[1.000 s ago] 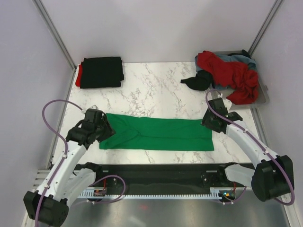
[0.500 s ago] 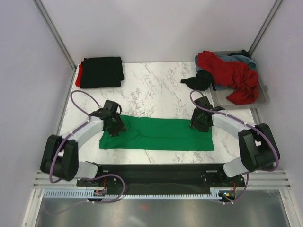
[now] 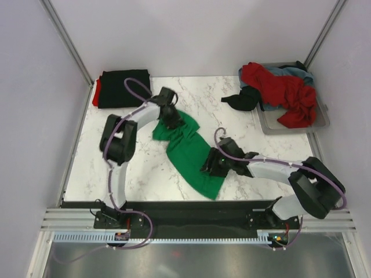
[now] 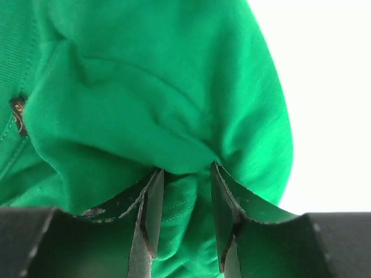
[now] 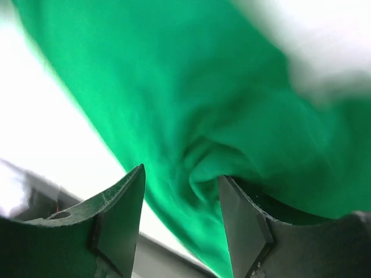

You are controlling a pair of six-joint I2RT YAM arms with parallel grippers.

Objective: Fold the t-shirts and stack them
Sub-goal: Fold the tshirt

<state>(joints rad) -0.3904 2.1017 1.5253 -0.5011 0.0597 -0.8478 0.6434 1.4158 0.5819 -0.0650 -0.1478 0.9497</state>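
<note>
The bright green t-shirt (image 3: 191, 153) lies as a crumpled diagonal strip from the back left toward the front middle of the table. My left gripper (image 3: 172, 117) is at its far end, part open around a bunch of green cloth (image 4: 145, 87) that fills the gap at my left gripper (image 4: 185, 220). My right gripper (image 3: 212, 166) is at the strip's near right edge. In the right wrist view my right gripper (image 5: 181, 191) stands open, with a swirl of green cloth (image 5: 203, 87) caught on one fingertip. A folded black t-shirt (image 3: 124, 88) lies on a red one (image 3: 95, 92) at the back left.
A grey tray (image 3: 322, 123) at the back right holds a crumpled red t-shirt (image 3: 281, 87) and a grey-blue one (image 3: 293, 70). A black t-shirt (image 3: 242, 100) spills from it onto the marble. Side walls close in both edges of the table.
The green t-shirt was a flat strip across the front and now runs diagonally, bunched. My left gripper swung toward the back with one end. My right gripper moved left and nearer.
</note>
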